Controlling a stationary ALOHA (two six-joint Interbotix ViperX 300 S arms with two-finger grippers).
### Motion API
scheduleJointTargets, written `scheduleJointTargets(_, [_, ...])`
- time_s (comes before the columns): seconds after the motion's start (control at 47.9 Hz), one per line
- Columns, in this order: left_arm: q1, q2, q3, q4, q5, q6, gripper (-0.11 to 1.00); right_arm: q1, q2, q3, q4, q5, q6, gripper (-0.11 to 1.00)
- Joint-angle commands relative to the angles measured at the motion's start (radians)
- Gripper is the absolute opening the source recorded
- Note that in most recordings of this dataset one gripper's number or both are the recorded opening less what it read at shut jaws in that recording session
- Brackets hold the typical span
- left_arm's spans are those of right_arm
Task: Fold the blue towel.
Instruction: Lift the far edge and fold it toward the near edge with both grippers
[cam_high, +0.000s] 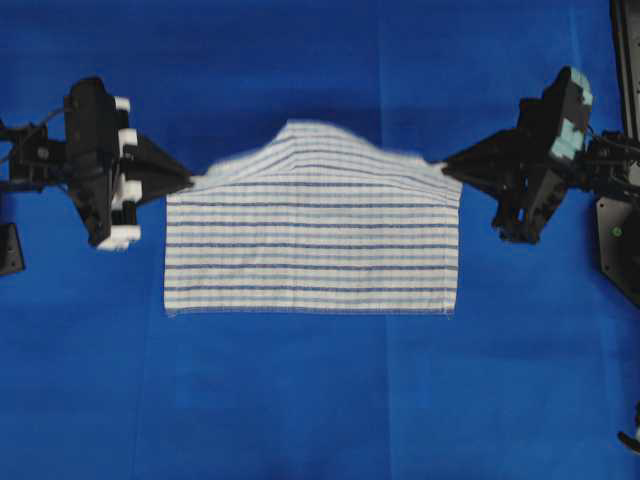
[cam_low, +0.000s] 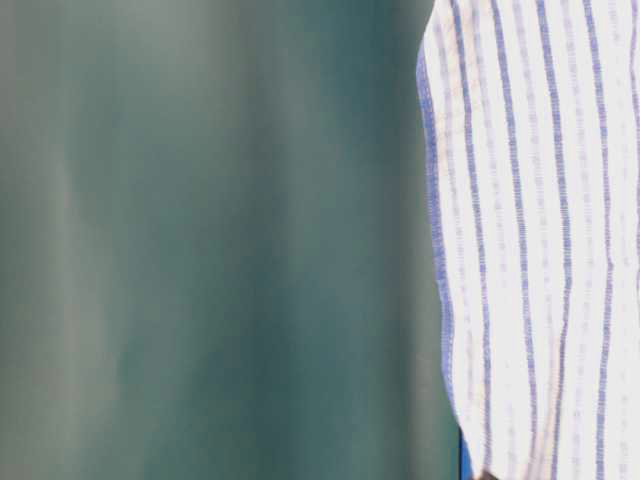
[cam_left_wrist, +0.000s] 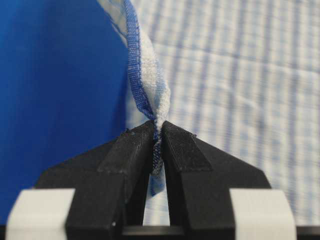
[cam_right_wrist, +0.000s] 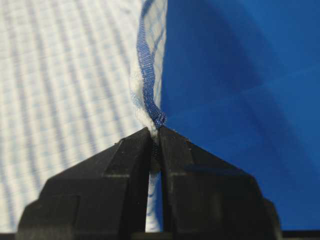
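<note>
Left gripper (cam_high: 188, 181) and right gripper (cam_high: 447, 163) each pinch a far corner of the blue towel (cam_high: 312, 245), lifting that edge to fold it over.

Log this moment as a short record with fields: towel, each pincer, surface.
towel: blue towel, striped, far edge lifted and humped in the middle, near edge flat on the covering
left pincer: shut on the towel's left corner hem
right pincer: shut on the towel's right corner hem
surface: plain blue table covering
</note>
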Motion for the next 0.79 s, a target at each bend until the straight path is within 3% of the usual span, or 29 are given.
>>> scheduleJointTargets(0.0, [-0.040,-0.012,-0.003,0.003,-0.003,-0.018,0.05,0.048,-0.011,-0.008,0.028,-0.002,0.000,-0.01])
scheduleJointTargets(0.438, [-0.189,0.026,-0.018,0.002,-0.011,-0.097,0.05,0.285,0.097,-0.046,0.172,-0.008,0.000,-0.01])
scheduleJointTargets(0.772, [-0.239,0.130,-0.044,0.002,-0.020,-0.097,0.05,0.364,0.252,-0.089,0.253,-0.021,0.000,-0.01])
